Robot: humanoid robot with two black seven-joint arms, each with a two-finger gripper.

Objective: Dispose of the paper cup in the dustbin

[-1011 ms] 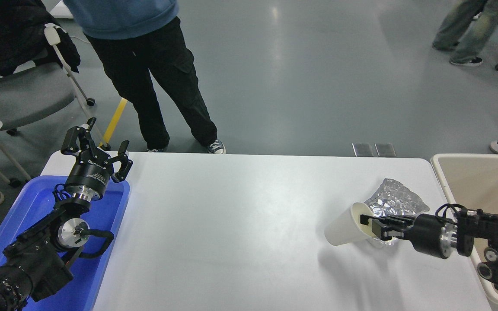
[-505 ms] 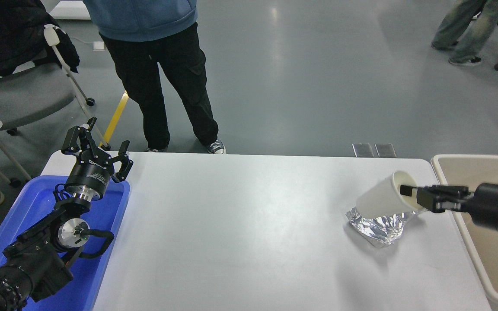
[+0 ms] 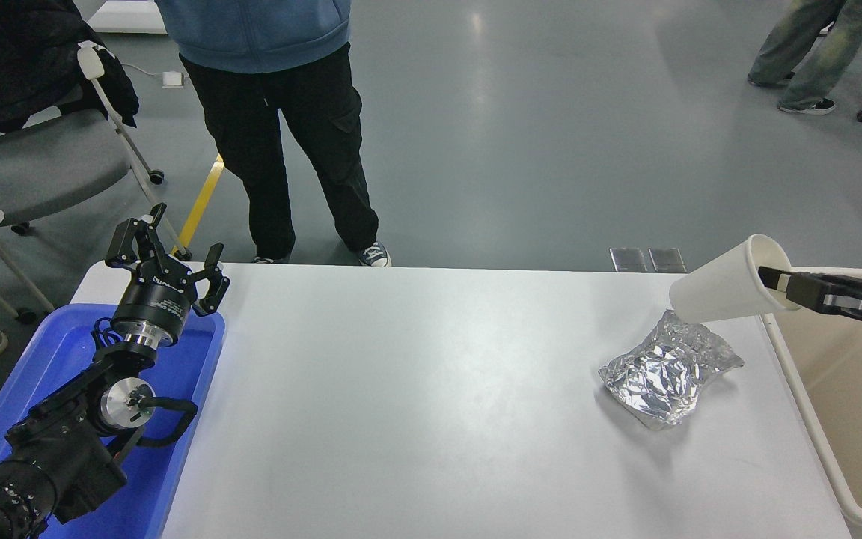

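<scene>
Your right gripper comes in from the right edge, pinching the cup by its rim: one finger reaches inside the mouth and the wall is caught against it. The cup is in the air, lying nearly on its side, mouth toward the gripper and base pointing left. It hangs over the table's far right corner, its mouth just at the bin's left rim, its body not yet over the bin. Just below the cup in the picture, the foil bag lies crumpled on the table, apart from it. The bin stands against the table's right edge. Your left gripper is parked at the lower left over the blue tray, fingers spread and holding nothing. A person stands beyond the far edge.
</scene>
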